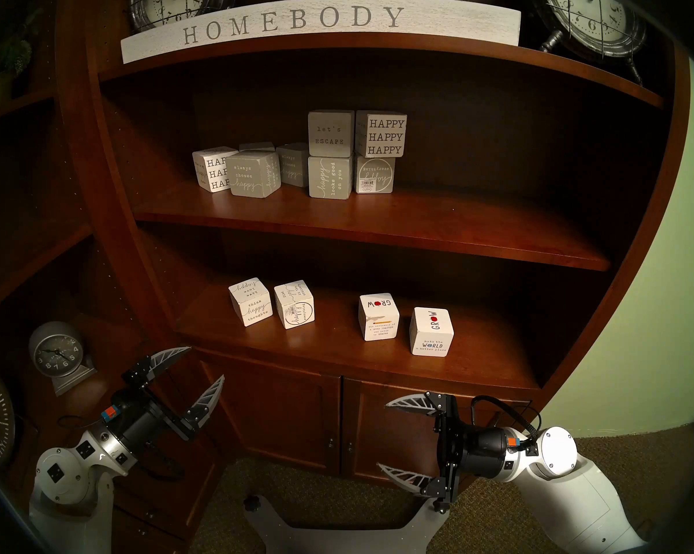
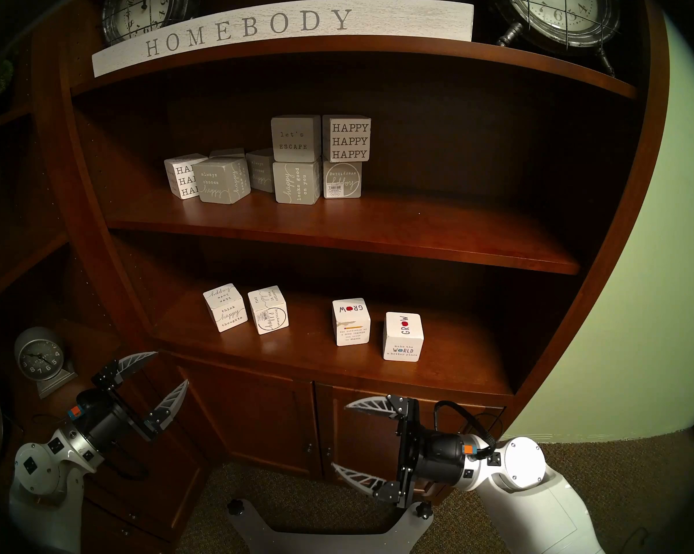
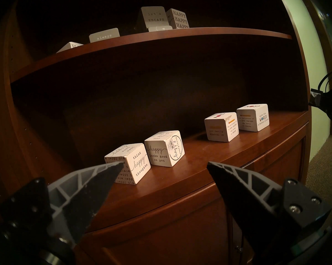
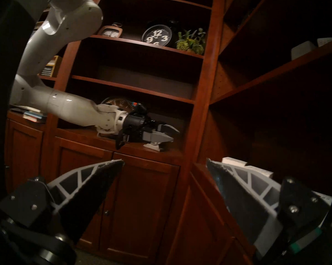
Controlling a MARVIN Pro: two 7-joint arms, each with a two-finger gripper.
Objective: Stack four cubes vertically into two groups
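On the dark wooden bookcase's lower shelf (image 1: pixel 477 365), four white wooden cubes (image 1: pixel 378 316) sat unstacked near the front edge: light, rigid, best pinched across flat sides; left gripper (image 1: pixel 206 368) and right gripper (image 1: pixel 389 437) gaped empty.

Bookcase shelf (image 1: pixel 437 365): glossy reddish varnished wood. Four cubes (image 1: pixel 250 302): matt white-painted, edges scuffed. Left gripper (image 1: pixel 205 363) fingers (image 1: pixel 209 395): matt grey-and-black ribbed plastic.
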